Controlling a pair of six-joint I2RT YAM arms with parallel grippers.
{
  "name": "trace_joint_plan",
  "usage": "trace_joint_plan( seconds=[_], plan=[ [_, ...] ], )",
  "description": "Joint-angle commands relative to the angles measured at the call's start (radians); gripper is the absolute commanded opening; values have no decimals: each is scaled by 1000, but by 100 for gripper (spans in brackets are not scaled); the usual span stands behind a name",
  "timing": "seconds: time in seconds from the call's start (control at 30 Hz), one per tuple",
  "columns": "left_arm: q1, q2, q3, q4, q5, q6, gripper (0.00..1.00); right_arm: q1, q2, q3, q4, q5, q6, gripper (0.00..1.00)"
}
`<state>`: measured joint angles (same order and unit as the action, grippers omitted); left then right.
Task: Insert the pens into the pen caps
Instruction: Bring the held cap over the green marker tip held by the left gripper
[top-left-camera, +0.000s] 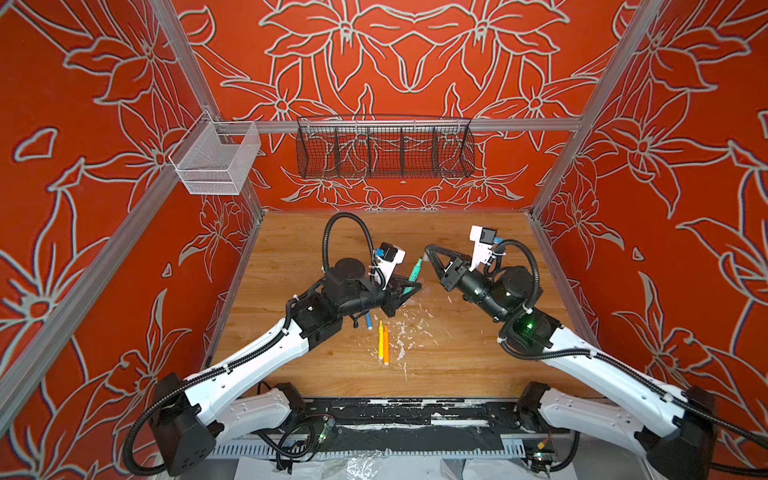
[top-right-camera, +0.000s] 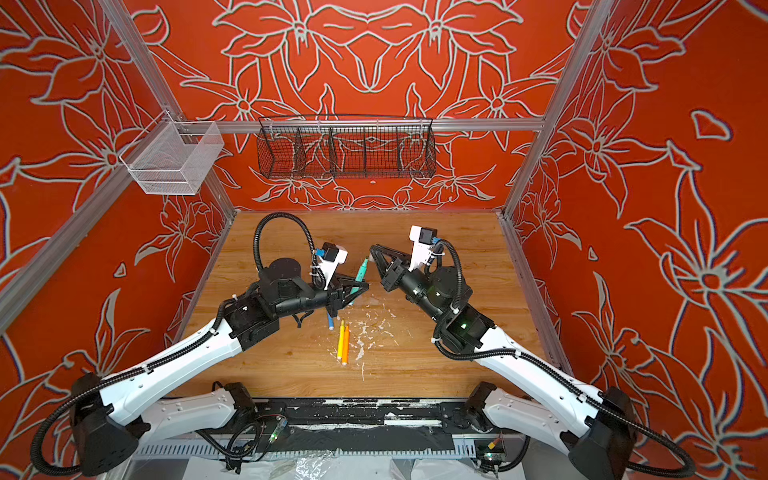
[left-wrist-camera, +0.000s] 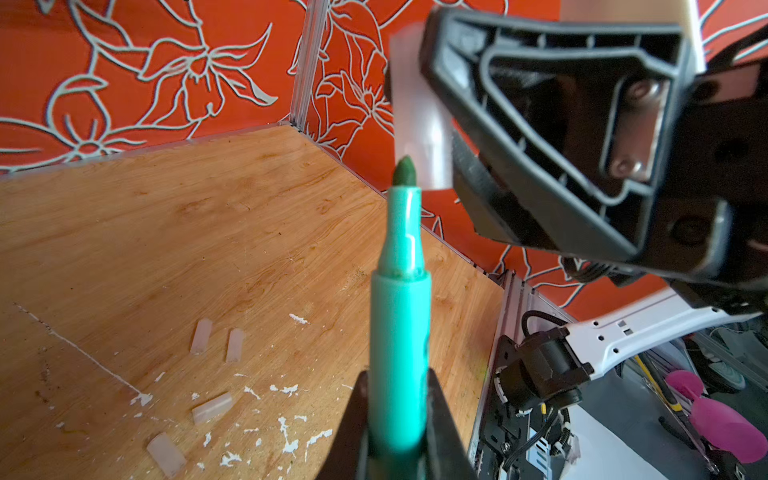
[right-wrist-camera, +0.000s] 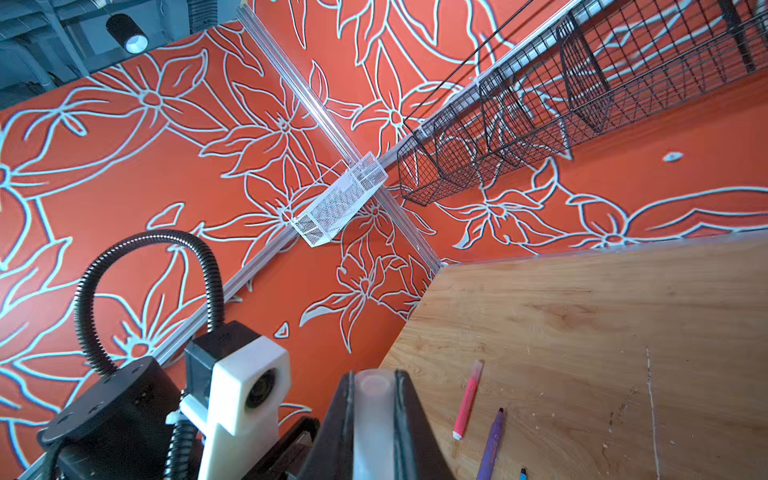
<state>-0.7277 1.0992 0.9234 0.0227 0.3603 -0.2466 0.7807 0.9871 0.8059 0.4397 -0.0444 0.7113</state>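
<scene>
Green pen (left-wrist-camera: 399, 324) pinched in left gripper (left-wrist-camera: 397, 390), barrel print unreadable, right gripper (right-wrist-camera: 374, 384) clamping clear cap (right-wrist-camera: 372, 428)

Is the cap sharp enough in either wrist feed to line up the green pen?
Left wrist view: green pen fairly crisp, cap beyond its tip soft and washed out. Right wrist view: cap close to the lens, blurred. Both top views: sharp, cap too small to see.
</scene>
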Motion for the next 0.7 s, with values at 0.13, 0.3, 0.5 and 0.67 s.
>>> trace_joint_plan(
  seconds=[0.13,0.3,0.5,0.67],
  plan=[
    [-4,-7,0,31,9,3,0,10,-14,8,44,52,-11,0],
    [-4,-8,1,31,8,2,0,11,-4,8,55,56,-7,0],
    [-4,-3,2,30,9,2,0,14,15,20,65,44,-1,0],
    [-4,-4,2,31,8,3,0,22,20,26,70,41,-4,0]
  ],
)
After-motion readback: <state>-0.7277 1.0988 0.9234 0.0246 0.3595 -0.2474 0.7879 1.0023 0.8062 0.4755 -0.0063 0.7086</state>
